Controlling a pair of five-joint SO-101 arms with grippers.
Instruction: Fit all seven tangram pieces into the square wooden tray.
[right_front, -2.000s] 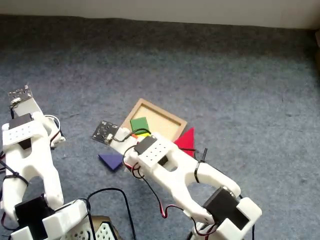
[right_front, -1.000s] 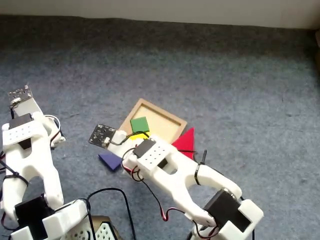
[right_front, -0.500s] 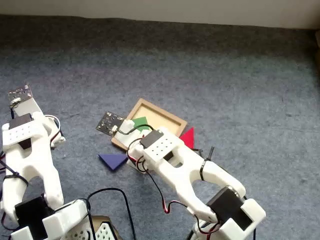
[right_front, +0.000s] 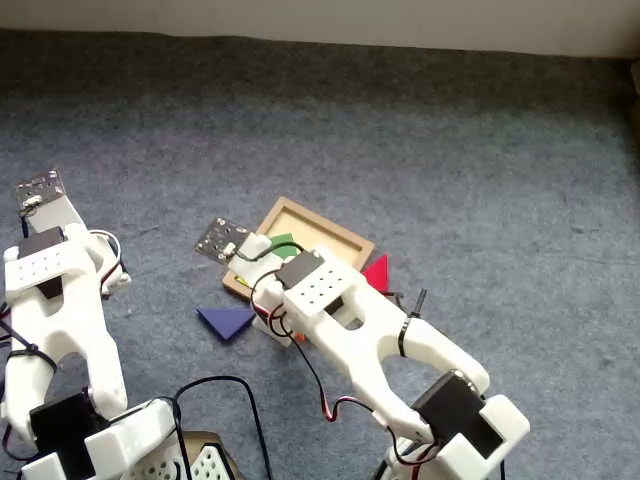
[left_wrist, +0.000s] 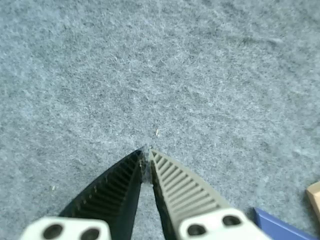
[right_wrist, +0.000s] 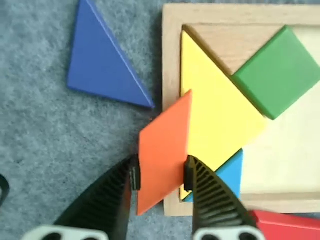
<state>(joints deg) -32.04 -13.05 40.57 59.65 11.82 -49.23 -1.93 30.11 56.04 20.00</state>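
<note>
Since the right gripper (right_wrist: 161, 170) has its fingers pinched on the orange piece (right_wrist: 162, 145), which sits across the rim of the wooden tray (right_wrist: 171, 65) and partly over the yellow triangle (right_wrist: 215, 115), I reckon letting go here leaves it propped crooked or shoves yellow askew; left gripper (left_wrist: 146, 159) is closed on nothing, and no readable writing anywhere

Open carpet (right_front: 460, 140) beyond tray (right_front: 335, 228)

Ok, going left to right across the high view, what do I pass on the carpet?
In order: left arm → blue triangle → red triangle. The tray and the right arm overlap these, so they are left out.
</note>
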